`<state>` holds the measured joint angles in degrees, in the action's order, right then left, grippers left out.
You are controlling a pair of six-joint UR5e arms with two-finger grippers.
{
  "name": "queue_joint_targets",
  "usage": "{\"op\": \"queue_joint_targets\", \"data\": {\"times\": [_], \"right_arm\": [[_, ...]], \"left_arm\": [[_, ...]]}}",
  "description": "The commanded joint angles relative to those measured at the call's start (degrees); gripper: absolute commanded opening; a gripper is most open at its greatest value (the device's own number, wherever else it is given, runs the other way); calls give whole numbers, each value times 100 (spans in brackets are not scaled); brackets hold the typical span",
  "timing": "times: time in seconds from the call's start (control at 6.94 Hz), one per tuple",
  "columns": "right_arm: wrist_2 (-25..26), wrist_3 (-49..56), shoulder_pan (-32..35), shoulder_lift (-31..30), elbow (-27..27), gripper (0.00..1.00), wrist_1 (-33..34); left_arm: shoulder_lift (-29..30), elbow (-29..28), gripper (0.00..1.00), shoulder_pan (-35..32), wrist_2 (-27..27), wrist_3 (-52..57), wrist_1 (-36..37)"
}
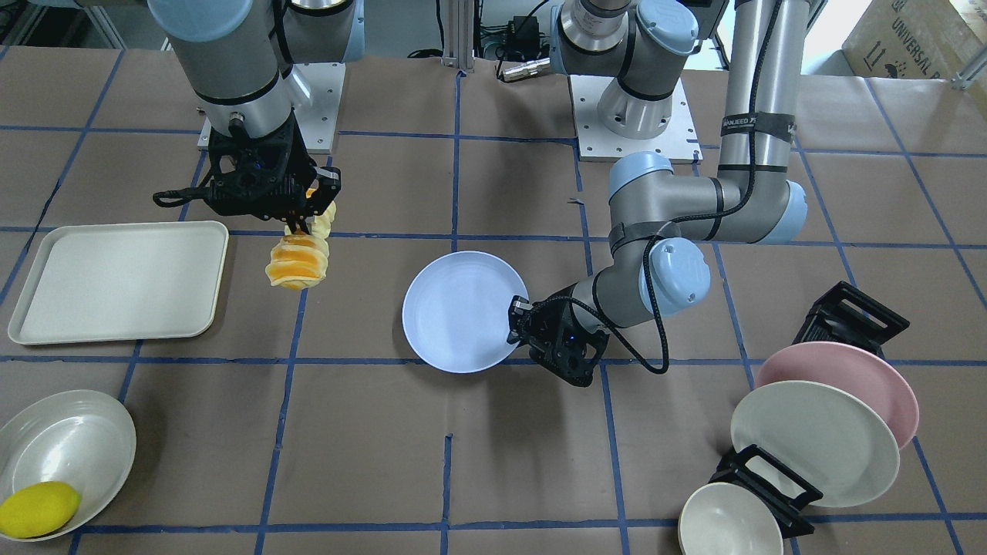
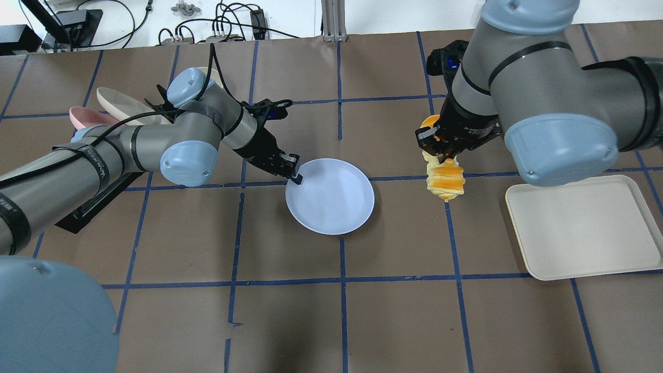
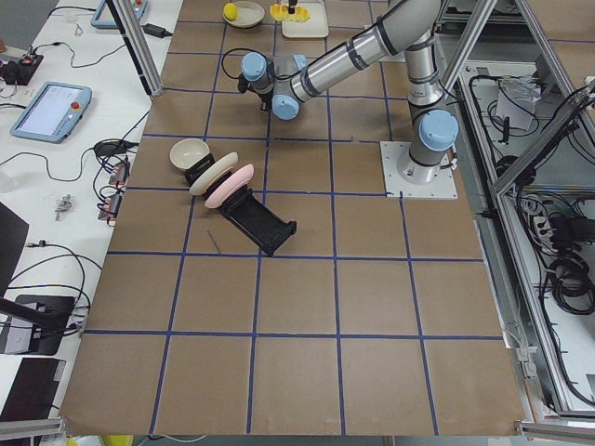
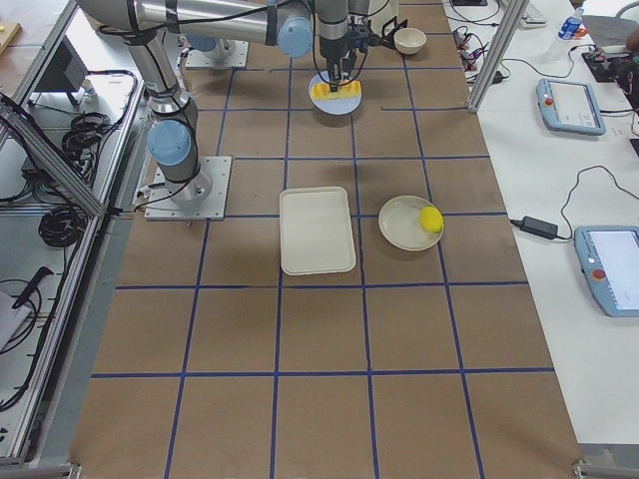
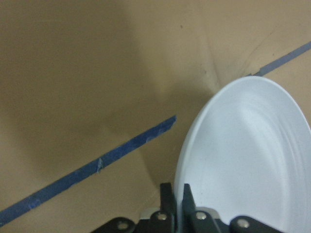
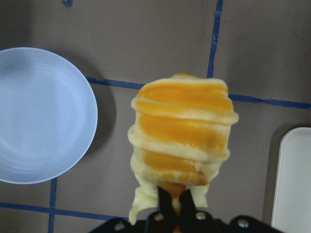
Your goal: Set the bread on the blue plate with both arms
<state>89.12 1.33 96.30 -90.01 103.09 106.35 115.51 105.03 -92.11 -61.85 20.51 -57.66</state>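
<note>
One bread [image 1: 297,262], one blue plate [image 1: 455,316]

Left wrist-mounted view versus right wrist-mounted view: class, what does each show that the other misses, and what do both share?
Only the left wrist view shows the left tool clamped on the blue plate at its rim. Only the right wrist view shows the bread gripped by the right tool, and the edge of a cream tray. Both show the blue plate, the brown table and blue tape lines.

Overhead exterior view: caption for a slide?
Right gripper holds the bread beside the blue plate; left gripper pinches the plate's rim.
</note>
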Motion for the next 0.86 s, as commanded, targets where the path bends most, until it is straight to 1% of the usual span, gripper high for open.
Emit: {"op": "queue_joint_targets", "data": {"times": [0.0,0.14,0.29,0.43,0.58,0.72], "right_arm": [[0,-323,413,386,0,1,603],[9,-439,668,657,-26,1,885],[0,-510,827,756,-26,1,1009],[0,-511,872,766,-17,1,1011],[-148,-511,890,844,-17,1,1045],[-324,-511,977,932,-9,1,1176]], "left_arm": [[86,27,54,-35,86,-248,175],[95,35,92,-35,86,-275,176],[34,-34,100,-9,42,-275,167],[-115,-87,100,113,-28,-293,71],[-447,-88,100,393,-316,-293,-173],[-929,-183,100,657,-728,-275,-933]]}}
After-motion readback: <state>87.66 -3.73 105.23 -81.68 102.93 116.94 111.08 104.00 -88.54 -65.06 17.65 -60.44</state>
